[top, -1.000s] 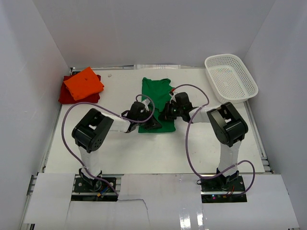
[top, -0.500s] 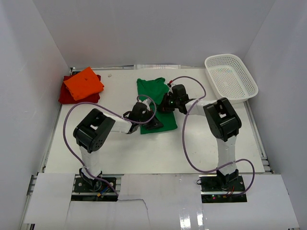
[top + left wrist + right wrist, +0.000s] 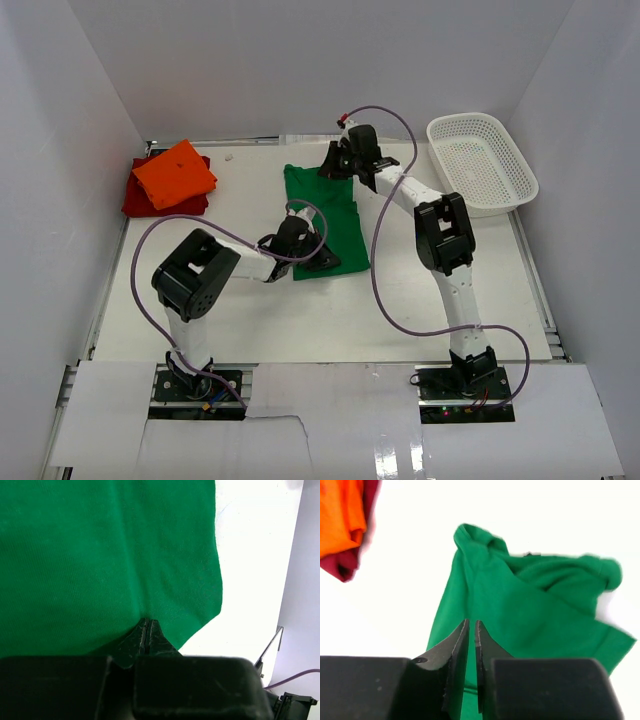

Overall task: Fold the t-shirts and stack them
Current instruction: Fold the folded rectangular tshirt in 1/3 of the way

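The bright green t-shirt [image 3: 335, 215] lies spread flat on the white table at the middle, its far end bunched. My left gripper [image 3: 318, 260] rests low at its near hem and is shut on the cloth; in the left wrist view the closed tips [image 3: 148, 621] sit in the green cloth [image 3: 100, 555]. My right gripper [image 3: 337, 163] hangs above the shirt's far end, jaws together and empty [image 3: 471, 622], with the green shirt [image 3: 530, 610] below. The orange t-shirt [image 3: 175, 172] lies folded on the dark red t-shirt [image 3: 135, 200] at the far left.
A white plastic mesh basket [image 3: 480, 165] stands at the far right, with nothing in it. White walls close in the table on three sides. The orange shirt [image 3: 337, 515] and dark red shirt [image 3: 350, 562] show at the upper left of the right wrist view.
My right gripper has moved from the shirt's near right part up along it to its far end and risen. The shirt has shifted slightly. My left gripper has stayed at the near hem.
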Controlling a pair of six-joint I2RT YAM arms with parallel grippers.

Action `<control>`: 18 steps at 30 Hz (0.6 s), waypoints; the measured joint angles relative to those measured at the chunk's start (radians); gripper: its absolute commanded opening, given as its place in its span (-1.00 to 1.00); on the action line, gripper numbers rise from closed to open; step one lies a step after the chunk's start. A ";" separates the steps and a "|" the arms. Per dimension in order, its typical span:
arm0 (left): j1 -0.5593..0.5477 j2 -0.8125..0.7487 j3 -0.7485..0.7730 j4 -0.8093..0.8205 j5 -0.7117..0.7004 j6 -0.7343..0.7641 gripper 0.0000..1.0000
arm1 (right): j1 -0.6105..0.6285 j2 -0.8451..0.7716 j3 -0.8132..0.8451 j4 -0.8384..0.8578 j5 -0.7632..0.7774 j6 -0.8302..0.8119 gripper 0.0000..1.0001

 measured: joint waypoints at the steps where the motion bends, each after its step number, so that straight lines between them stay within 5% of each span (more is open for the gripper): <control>1: -0.003 -0.003 -0.002 0.000 -0.005 0.001 -1.00 | -0.003 -0.007 0.014 -0.009 -0.003 -0.006 -0.66; 4: -0.011 -0.020 -0.005 -0.021 -0.010 0.011 -1.00 | -0.014 -0.059 -0.004 -0.033 -0.004 -0.037 -0.36; 7: -0.021 -0.077 -0.009 -0.119 -0.007 0.041 -0.92 | -0.034 -0.186 -0.134 -0.054 0.000 -0.075 0.19; 8: -0.024 -0.102 -0.010 -0.170 -0.006 0.057 -0.46 | -0.043 -0.235 -0.181 -0.062 0.000 -0.080 0.28; 11: -0.033 -0.190 0.009 -0.364 -0.007 0.103 0.38 | -0.070 -0.399 -0.327 -0.086 0.000 -0.102 0.35; 18: -0.033 -0.437 0.126 -0.612 -0.009 0.146 0.82 | -0.101 -0.681 -0.605 -0.135 -0.031 -0.114 0.39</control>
